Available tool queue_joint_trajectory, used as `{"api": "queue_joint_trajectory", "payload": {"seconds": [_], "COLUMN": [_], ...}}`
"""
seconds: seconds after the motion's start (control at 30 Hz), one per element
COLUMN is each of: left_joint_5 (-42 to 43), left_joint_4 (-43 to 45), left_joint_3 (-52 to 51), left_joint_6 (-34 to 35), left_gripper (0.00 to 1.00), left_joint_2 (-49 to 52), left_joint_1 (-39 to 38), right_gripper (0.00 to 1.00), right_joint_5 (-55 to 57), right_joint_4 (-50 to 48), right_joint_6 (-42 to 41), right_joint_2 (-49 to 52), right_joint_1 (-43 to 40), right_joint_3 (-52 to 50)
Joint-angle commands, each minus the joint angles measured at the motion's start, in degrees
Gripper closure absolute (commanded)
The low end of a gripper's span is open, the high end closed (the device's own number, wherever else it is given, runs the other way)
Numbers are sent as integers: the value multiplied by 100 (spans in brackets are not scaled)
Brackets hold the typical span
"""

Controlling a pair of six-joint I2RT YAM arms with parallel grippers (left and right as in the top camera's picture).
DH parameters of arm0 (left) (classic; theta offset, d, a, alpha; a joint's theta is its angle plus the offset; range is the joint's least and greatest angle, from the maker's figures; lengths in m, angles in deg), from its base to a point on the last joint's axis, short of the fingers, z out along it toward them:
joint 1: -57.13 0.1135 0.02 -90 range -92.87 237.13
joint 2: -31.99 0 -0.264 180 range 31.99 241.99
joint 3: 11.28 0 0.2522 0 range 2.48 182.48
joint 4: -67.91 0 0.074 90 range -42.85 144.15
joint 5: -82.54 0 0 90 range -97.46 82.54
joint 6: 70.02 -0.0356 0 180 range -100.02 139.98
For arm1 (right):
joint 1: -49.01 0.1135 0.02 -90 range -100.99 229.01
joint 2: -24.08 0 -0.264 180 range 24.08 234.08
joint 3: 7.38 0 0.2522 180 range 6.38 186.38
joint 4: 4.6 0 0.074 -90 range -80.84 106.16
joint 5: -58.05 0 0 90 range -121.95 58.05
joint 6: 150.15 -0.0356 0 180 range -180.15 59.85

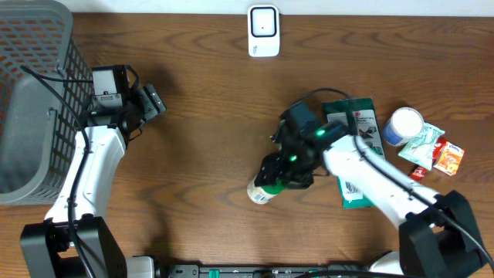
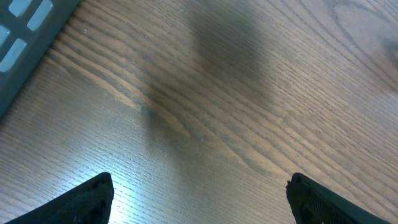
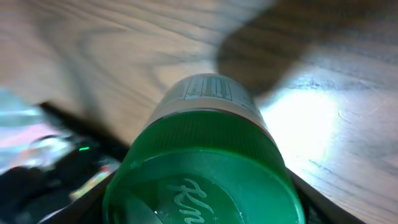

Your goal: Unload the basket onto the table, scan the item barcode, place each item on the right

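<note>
Right hand (image 1: pixel 282 174): closed on green-capped bottle (image 1: pixel 261 191)
Left hand (image 2: pixel 199 199): fingers wide apart, over worktop (image 2: pixel 199 93)
Scanner (image 1: pixel 263 31): white, at worktop's far edge, well apart from bottle

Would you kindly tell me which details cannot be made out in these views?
Right wrist: the label print on the green-capped plastic bottle is too blurred to read; the bottom edge cuts off the cap's lettering.
Overhead: the right arm covers much of the flat green packet.
Left wrist: only a corner of the grey mesh basket shows, cut by the frame edge.
</note>
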Motion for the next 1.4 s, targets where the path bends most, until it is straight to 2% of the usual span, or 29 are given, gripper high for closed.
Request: {"api": "queue_joint_trajectory", "payload": {"seconds": [0.0, 0.17, 0.53, 0.77, 1.17, 1.37], "left_joint_5": [-72, -72, -72, -72, -72, -72], "left_joint_4": [-9, -9, -11, -11, -11, -11], "left_joint_3": [66, 66, 66, 66, 66, 66], "left_joint_6": [-33, -33, -33, -33, -33, -33], "left_gripper": [11, 11, 11, 11, 11, 11], "left_joint_2": [-7, -7, -7, -7, -7, -7], "left_joint_1": [13, 13, 13, 13, 13, 13], "right_gripper": [99, 99, 99, 99, 99, 99], "right_joint_5": [-1416, -2367, -4411, -4450, -4468, -4898], "right_joint_4": [24, 35, 44, 463, 953, 957], "right_joint_6": [485, 479, 479, -2, -17, -15], "right_joint_2": [-79, -79, -79, -79, -79, -79], "right_joint_1": [-446, -896, -949, -955, -1360, -1521], "right_joint_3": [155, 153, 153, 153, 153, 153]}}
